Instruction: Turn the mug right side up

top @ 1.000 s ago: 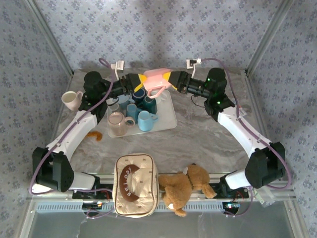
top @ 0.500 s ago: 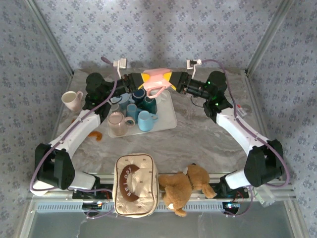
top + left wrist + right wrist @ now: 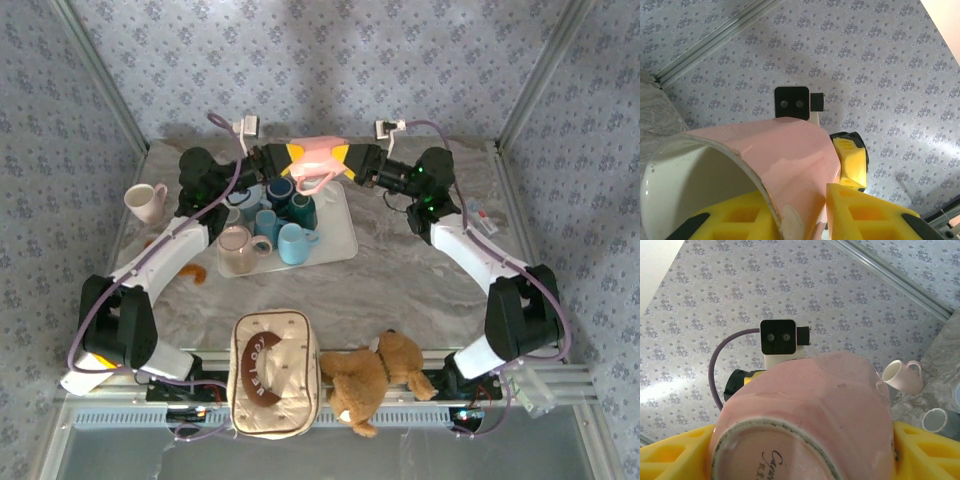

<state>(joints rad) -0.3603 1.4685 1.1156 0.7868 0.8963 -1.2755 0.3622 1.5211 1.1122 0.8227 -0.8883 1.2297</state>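
While looking down from the top camera, can spot the pink mug (image 3: 315, 160) hoisted in the air at the far middle, just over the far edge of the tray (image 3: 345, 240) of other mugs. Sandwiched between the left gripper (image 3: 287, 158) and the right gripper (image 3: 343, 158), pointing at each other from either side. Lying sideways, handle hanging toward the near side. Looks like a mid-air handover, probably for room to turn without knocking the crowd below.

Switching to the left wrist: staring straight into the open mouth, lower left. One yellow finger (image 3: 730, 222) tucked inside, the other outside, with the wall in between. Seems pinched on the rim with a narrow gap, though can't swear to a firm squeeze. Makes sense as a hold for swinging the mouth upward.

Over on the right wrist: facing the bottom of the mug, printed script and all. Fingers (image 3: 925, 450) spread wide, hugging the body from both sides, so clamped on and carrying the weight. Further back on the right, a white mug (image 3: 900, 377) upright on the table.

Best guess at the step: passing from a base-end hold to a rim hold. Wouldn't let go on the right before trusting the left pinch, or else a drop onto the mugs underneath.
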